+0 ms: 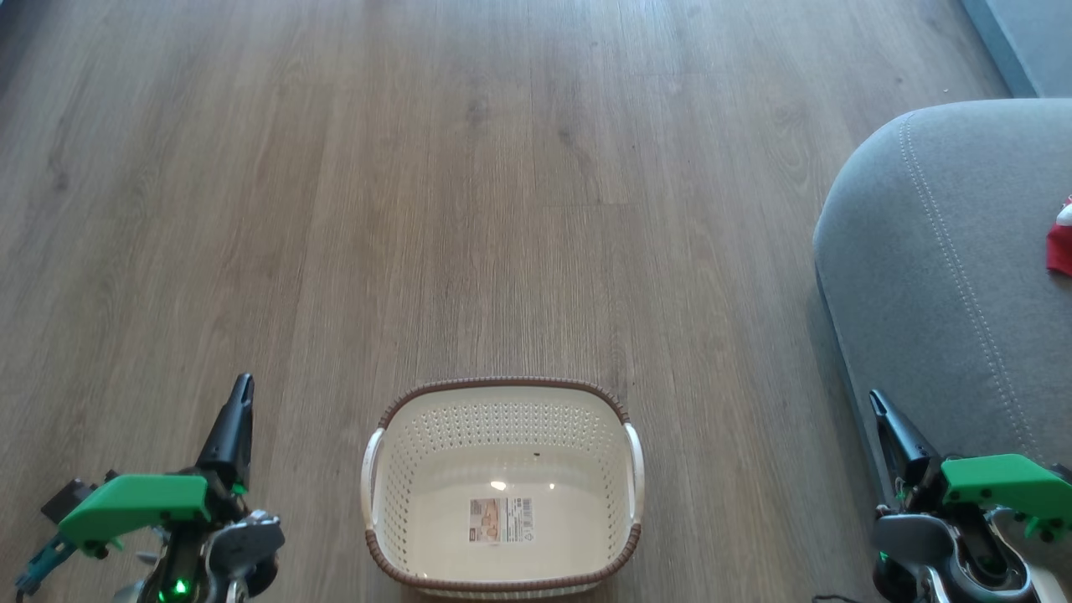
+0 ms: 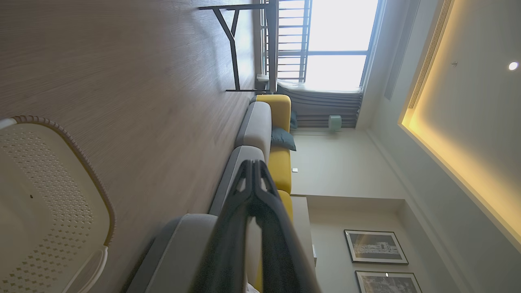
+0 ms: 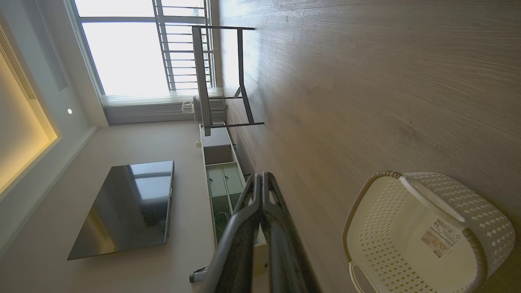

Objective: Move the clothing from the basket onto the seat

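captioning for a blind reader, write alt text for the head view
An empty cream basket sits on a wood floor at bottom centre, only a sticker inside. A grey seat stands at the right, a scrap of red clothing on it at the picture's edge. The left gripper and right gripper sit shut in the lower corners.

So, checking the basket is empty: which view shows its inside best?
The head view: it looks straight down into the basket, showing its whole floor and label sticker. The right wrist view shows it tilted, partly cut off; the left wrist view catches one corner.
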Motion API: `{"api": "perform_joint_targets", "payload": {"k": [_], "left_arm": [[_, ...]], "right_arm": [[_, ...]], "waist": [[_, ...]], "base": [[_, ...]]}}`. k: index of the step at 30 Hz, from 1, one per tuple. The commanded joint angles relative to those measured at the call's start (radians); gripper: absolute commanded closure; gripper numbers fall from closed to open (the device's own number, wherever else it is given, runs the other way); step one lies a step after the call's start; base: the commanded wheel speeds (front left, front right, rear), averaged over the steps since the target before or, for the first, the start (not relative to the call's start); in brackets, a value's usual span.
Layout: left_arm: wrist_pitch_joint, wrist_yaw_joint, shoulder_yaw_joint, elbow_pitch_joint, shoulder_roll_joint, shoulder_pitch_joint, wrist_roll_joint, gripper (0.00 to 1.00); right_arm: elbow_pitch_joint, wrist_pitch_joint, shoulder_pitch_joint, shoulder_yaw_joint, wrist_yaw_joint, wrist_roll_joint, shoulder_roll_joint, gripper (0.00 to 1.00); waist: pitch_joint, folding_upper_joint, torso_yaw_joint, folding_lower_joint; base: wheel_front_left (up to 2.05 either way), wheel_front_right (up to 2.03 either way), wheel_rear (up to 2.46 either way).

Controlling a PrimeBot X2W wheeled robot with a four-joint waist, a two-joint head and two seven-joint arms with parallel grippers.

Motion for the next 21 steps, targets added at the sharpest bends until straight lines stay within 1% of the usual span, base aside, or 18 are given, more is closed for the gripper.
{"api": "perform_joint_targets", "payload": {"k": [1, 21], "left_arm": [[0.007, -0.007, 0.036, -0.035, 0.005, -0.056, -0.005, 1.00], [0.007, -0.007, 0.036, -0.035, 0.005, -0.056, -0.005, 1.00]], "right_arm": [[-0.041, 0.008, -0.048, 0.016, 0.007, 0.006, -0.007, 1.00], [-0.041, 0.008, -0.048, 0.016, 0.007, 0.006, -0.007, 1.00]], "waist": [[0.000, 0.0000, 0.000, 0.0000], [0.000, 0.0000, 0.000, 0.0000]], "base": [[0.00, 0.00, 0.00], [0.00, 0.00, 0.00]]}}
